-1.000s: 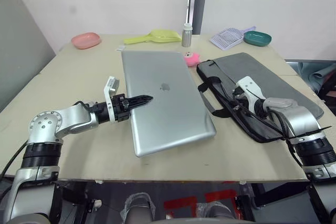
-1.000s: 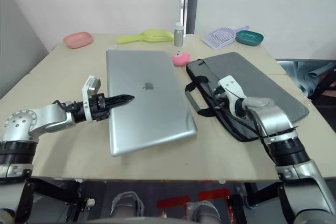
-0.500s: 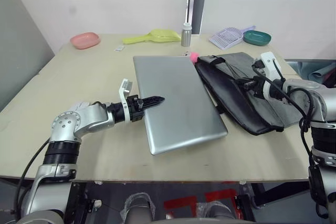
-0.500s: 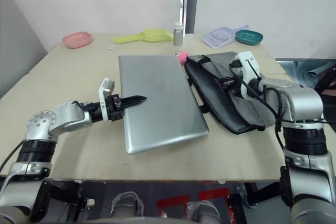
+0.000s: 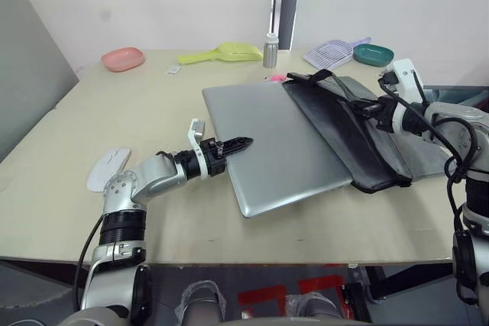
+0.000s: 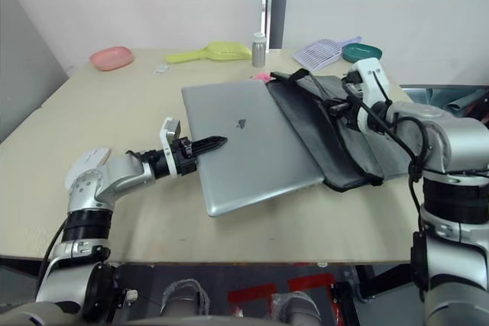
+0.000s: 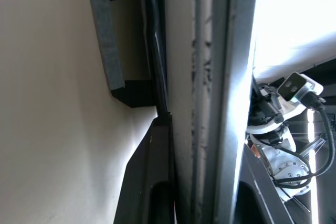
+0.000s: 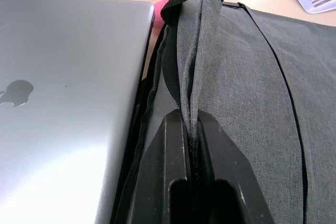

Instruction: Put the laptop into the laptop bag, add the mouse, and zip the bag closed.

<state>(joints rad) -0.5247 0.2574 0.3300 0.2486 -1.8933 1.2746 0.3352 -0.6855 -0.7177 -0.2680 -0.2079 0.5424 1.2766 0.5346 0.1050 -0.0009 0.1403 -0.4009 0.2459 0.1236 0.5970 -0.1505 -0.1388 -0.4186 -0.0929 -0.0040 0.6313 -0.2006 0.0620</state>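
While both arms reach in from either side, the scene on the pale worktop (image 5: 114, 112) reads as follows.

Laptop: the silver laptop (image 5: 279, 146) is closed and held up by its left edge over the middle of the worktop, turned at a slant, with its right edge just beside the mouth of the bag.

Bag: the grey laptop bag (image 5: 359, 139) lies to the right of the laptop, touching it. Its upper flap is lifted, so the dark lining shows along the open side that faces the laptop.

Mouse: the white mouse (image 5: 107, 168) sits on the worktop to the left, well apart from the laptop and bag, beside the left arm.

Left pincer: the left pincer (image 5: 233, 145) points right, with its black fingers closed on the laptop's left edge; in the left wrist view the laptop's thin edge runs between the two fingers.

Right pincer: the right pincer (image 8: 191, 129) is closed on a fold of the bag's grey fabric and black edging, holding that flap up above the laptop's edge.

Back of worktop: a pink dish (image 5: 124, 58), a yellow scoop (image 5: 221, 53), a small metal bottle (image 5: 270, 50), a lilac slotted scoop (image 5: 328, 54) and a teal bowl (image 5: 374, 54) stand along the far edge.

Pink toy: a small pink toy (image 5: 275, 78) peeks out just behind the laptop's far corner.
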